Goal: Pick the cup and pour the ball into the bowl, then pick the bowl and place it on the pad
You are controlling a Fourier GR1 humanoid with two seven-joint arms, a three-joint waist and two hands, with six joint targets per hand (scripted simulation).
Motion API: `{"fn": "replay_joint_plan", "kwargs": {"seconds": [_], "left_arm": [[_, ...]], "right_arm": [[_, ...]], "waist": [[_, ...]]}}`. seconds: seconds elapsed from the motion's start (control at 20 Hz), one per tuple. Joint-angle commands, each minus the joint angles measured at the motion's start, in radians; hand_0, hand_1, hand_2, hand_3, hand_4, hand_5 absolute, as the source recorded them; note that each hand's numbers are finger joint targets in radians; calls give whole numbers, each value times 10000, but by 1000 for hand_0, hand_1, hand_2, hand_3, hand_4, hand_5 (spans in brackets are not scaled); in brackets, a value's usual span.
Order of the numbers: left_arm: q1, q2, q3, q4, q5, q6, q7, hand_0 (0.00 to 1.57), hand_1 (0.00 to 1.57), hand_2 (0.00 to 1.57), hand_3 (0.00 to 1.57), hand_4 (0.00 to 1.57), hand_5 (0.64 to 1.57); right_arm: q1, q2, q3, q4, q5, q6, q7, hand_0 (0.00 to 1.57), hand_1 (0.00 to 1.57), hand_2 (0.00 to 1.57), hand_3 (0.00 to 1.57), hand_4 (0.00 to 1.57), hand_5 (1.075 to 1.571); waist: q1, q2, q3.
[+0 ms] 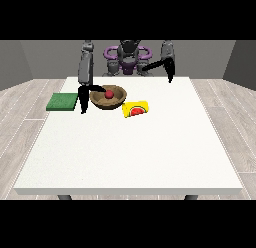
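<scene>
A brown bowl [108, 98] sits on the table's far left part with a red ball [109, 94] inside it. Just right of the bowl a yellow cup [135, 109] with a red and green pattern lies on its side. The hand at the view's left [84, 101] hangs right beside the bowl's left rim, its thumb reaching towards the rim while the fingers point down. A green pad [63, 101] lies at the table's left edge, left of that hand. The hand at the view's right [170, 75] is raised over the table's far edge, away from everything.
The white table [135, 152] stretches wide towards the camera. The robot's torso [128, 57] stands behind the far edge. Grey plank floor surrounds the table.
</scene>
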Motion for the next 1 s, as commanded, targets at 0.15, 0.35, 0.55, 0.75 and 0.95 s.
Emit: {"fn": "replay_joint_plan", "kwargs": {"seconds": [0.15, 0.35, 0.55, 0.75, 0.95], "left_arm": [[131, 532, 731, 814, 491, -428, -37, 0, 0, 0, 0, 0, 1564], [491, 757, 614, 258, 614, -827, -598, 0, 0, 0, 0, 0, 1564], [107, 627, 435, -40, 537, -825, -16, 0, 0, 0, 0, 0, 1567], [95, 730, 529, 63, 616, -940, -15, 0, 0, 0, 0, 0, 1568], [551, 1021, 1136, 704, 1071, -1111, -499, 0, 0, 0, 0, 0, 1570]], "right_arm": [[-643, 1221, 539, -69, 102, -1089, 1148, 0, 0, 0, 0, 347, 1546], [-692, 786, 228, 339, -133, -951, 912, 0, 0, 0, 0, 366, 1547], [-341, 448, 579, 1064, 593, -2200, 1896, 1570, 1570, 1571, 823, 656, 1570], [-198, 670, 874, 1094, 923, -2799, 2206, 1571, 1571, 1571, 1571, 1053, 1550], [-606, 388, 1107, 747, 1098, -3120, 3278, 1571, 1571, 1571, 1571, 1025, 1554]], "waist": [[-473, -758, 180], [-25, -182, 186], [411, -269, 180], [429, -349, 177], [-128, -837, 172]]}}
